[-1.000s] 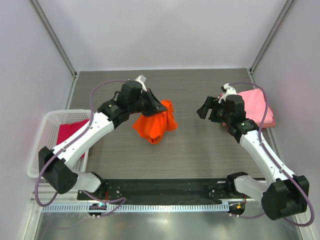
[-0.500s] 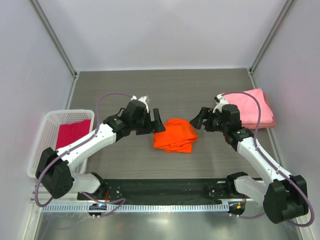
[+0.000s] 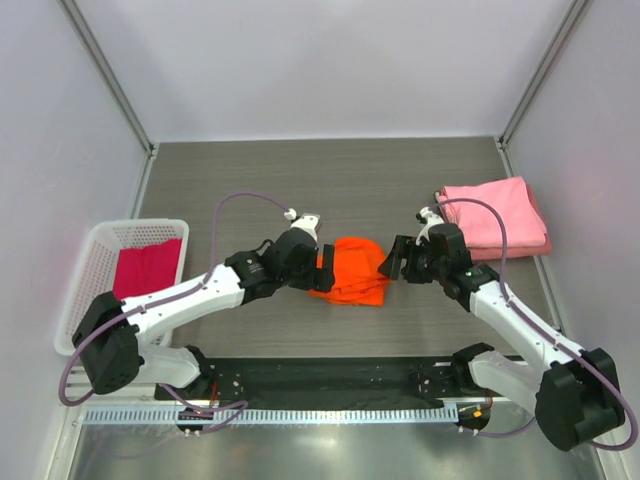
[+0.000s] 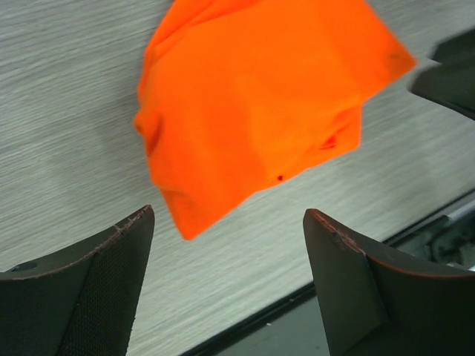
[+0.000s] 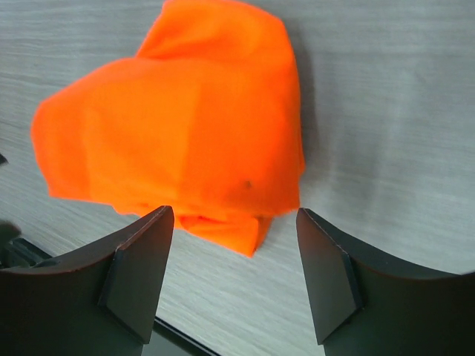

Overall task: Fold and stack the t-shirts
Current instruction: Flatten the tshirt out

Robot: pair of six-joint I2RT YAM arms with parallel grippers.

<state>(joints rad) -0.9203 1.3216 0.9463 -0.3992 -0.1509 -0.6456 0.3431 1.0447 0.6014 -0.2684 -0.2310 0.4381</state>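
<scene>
since a second ago the bright orange cloth t-shirt (image 3: 352, 270) has left the left gripper (image 3: 322, 272) and dropped onto the grey wood-grain table (image 3: 300, 180), and both arms have come lower and closer to it. at far left, the white lattice plastic basket (image 3: 82, 290) holds a flat magenta-crimson t-shirt (image 3: 147, 268). next, the left gripper sits at the orange shirt's left edge with its fingers spread wide and nothing between them. its wrist view shows the cloth just ahead of the fingertips. the orange shirt lies mid-table as a rumpled, doubled-over mound, not flat. at its right edge the right gripper (image 3: 393, 262) also stands wide apart and empty. at far right the folded light pink t-shirts (image 3: 495, 215) lie stacked by the wall. the step in hand looks like re-gripping the mound to spread it. doing it well likely means each gripper pinching a single outer layer at opposite edges, a hem or shoulder rather than the bunched middle. the two should then draw apart evenly so the cloth opens without twisting.
</scene>
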